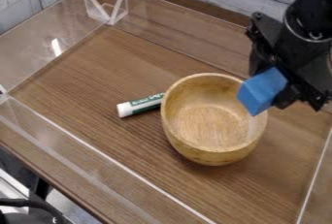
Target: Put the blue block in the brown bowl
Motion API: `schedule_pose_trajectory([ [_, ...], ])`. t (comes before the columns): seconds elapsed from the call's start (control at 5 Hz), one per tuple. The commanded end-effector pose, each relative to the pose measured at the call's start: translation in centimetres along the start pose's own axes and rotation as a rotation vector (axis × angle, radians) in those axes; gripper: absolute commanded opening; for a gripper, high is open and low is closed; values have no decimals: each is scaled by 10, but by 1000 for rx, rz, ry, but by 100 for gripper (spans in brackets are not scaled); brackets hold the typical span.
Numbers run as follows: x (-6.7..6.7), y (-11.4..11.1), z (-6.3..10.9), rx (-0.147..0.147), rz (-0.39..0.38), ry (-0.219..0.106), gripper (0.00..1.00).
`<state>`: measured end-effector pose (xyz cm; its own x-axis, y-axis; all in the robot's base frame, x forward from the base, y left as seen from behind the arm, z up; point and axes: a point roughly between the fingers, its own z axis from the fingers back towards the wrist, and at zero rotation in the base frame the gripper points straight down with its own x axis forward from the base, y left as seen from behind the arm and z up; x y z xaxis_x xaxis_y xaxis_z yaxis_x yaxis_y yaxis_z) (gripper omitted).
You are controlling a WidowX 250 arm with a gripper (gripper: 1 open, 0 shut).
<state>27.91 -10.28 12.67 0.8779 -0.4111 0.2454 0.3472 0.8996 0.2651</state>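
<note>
I've got the blue block (263, 91) clamped in my gripper (275, 90), jaws closed tight on it, and it's up in the air, clear of everything below. The block hangs tilted, one corner dipping toward the table, its bright face turned to the camera. Right under it is the far right part of the brown bowl (208, 119) — in this view the block overlaps the bowl's rim on that side, though I can't tell exactly how high above the rim it sits. The bowl rests upright on the wooden table (104, 68), grain showing inside, nothing in it. Just off the bowl's left side lies a white-and-green tube (142, 104), flat on the wood, its near end close to the rim; whether it touches the bowl I can't say. My black arm fills the upper right corner, coming down steeply onto the block. Clear plastic walls (52, 39) fence the table on the left and back, with a folded clear corner piece (107, 8) standing at the far left
</note>
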Motion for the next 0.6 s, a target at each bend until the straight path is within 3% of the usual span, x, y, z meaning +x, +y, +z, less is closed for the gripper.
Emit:
schedule_pose_trajectory([
  [0.0,8,8,15,3,23,-95,0],
  [0.4,11,3,16,3,25,-158,0],
])
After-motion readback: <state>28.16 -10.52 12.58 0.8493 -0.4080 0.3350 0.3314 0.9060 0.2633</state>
